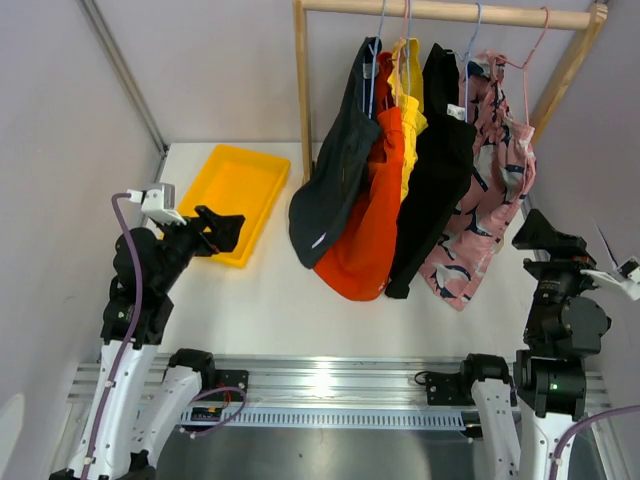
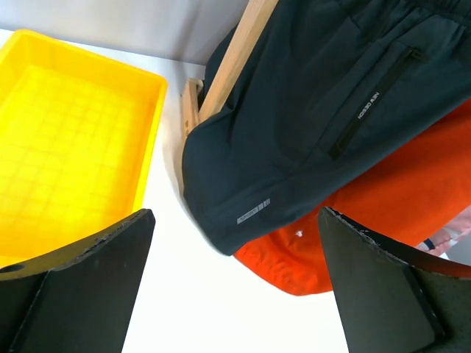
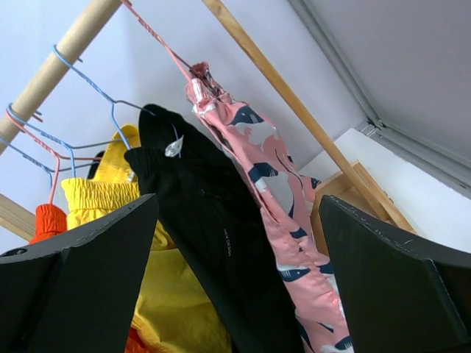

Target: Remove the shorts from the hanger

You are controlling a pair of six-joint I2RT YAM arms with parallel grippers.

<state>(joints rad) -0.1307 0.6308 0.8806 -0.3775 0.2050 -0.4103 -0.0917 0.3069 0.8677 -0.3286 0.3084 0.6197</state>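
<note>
All five pairs of shorts hang on wire hangers from the wooden rail (image 1: 450,12) above the tabletop's far edge, none yet taken off. From the left end of the rail they run: dark slate grey pair (image 1: 330,180), orange-red pair (image 1: 365,240), yellow pair (image 1: 410,105), black pair (image 1: 435,170), pink printed pair (image 1: 490,190). Each hangs with its long axis running down from waistband to hem, and the cloths overlap one another.

The grey pair lies nearest the left arm. In the left wrist view its hem hangs ahead of the left fingers (image 2: 81,287), up and to the right, apart from them, with the orange-red hem showing just below. The pink pair lies nearest the right arm. The right fingers (image 3: 81,279) look up at the waistbands, with the black and pink pairs framed between them but not touched.

Both sets of fingers stand wide apart and hold nothing.

Either end pair looks reachable first, and freeing one probably means lifting its waistband off the hanger while the other arm steadies the hanger.

A yellow tray (image 1: 235,190) sits toward the tabletop's far left corner, just left of the rail's post (image 1: 303,90).
</note>
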